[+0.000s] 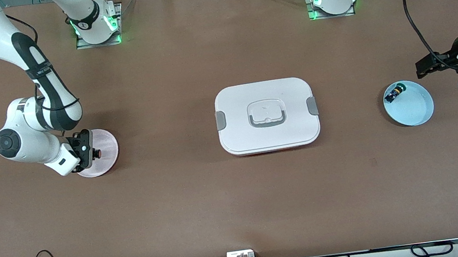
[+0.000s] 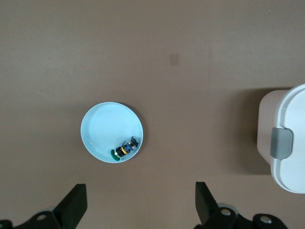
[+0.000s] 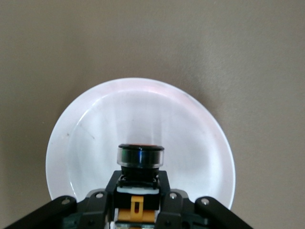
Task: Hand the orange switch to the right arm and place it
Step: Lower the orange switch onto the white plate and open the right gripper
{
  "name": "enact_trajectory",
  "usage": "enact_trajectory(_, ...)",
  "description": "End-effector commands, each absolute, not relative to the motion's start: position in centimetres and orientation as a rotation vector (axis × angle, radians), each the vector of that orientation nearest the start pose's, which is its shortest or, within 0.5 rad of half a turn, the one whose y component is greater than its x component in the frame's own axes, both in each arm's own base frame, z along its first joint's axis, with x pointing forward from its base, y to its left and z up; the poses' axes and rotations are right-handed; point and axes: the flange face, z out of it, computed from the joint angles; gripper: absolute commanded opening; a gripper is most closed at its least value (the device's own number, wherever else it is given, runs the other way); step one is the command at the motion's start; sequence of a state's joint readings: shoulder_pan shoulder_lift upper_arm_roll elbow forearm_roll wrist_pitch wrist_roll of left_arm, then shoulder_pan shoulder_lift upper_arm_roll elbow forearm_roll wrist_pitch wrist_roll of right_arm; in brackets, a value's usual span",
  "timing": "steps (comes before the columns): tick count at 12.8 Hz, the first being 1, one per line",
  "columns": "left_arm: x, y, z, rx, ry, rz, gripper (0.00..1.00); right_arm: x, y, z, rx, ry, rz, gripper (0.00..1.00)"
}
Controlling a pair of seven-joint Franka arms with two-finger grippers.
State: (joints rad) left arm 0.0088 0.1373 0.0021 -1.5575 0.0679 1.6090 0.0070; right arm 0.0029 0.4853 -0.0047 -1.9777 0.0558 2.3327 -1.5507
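**Switch held over pink plate**

The right claw (image 1: 90,153) is clamped on the orange switch (image 3: 140,162) above the pink plate (image 1: 105,142). The left claw (image 2: 140,202) – fingers spread wide, empty – hangs beside the blue plate (image 1: 416,109) holding the green-capped switch (image 1: 395,92).

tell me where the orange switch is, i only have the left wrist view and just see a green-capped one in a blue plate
observer: the right gripper has it, fingers shut on the orange switch
operator: over what
observer: over a pink plate at the right arm's end of the table
operator: how's it held
observer: cap pointing out past the fingertips; the left gripper waits open over the table beside the blue plate
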Motion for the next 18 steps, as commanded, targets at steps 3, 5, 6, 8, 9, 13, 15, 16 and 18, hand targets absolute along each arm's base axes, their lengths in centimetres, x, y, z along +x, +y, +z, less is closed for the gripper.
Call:
enact_trajectory(3,59.2,1.9,56.3,-3.062,0.023,0.116,1.00,59.2,-1.2,18.4,-2.192,-2.095,0.120,0.16)
enact_trajectory(5,59.2,1.6,56.6,-3.113,0.001,0.111,1.00,59.0,-1.1,18.9,-2.211,-2.064,0.130,0.38)
enact_trajectory(6,58.9,1.6,56.7,-3.116,-0.014,0.120,1.00,59.0,-1.0,19.2,-2.224,-2.036,0.135,0.99)
enact_trajectory(8,58.4,1.7,57.3,-3.114,-0.115,0.129,1.00,60.1,-0.9,21.8,-2.336,-1.945,0.110,1.00)
enact_trajectory(9,58.4,1.5,57.4,-3.111,-0.168,0.126,1.00,60.4,-0.7,23.0,-2.365,-1.909,0.103,1.00)
enact_trajectory(13,58.7,1.6,57.8,-3.108,-0.173,0.113,1.00,63.5,0.0,29.8,-2.546,-1.655,0.079,1.00)
enact_trajectory(15,58.7,1.8,57.4,-3.108,-0.173,0.121,1.00,63.8,0.9,32.0,-2.594,-1.597,0.030,1.00)
enact_trajectory(16,58.7,1.9,57.3,-3.109,-0.177,0.126,1.00,63.7,1.6,33.5,-2.618,-1.482,-0.010,1.00)
enact_trajectory(18,58.7,1.9,57.2,-3.111,-0.175,0.121,1.00,63.9,2.2,36.2,-2.670,-1.285,-0.108,1.00)
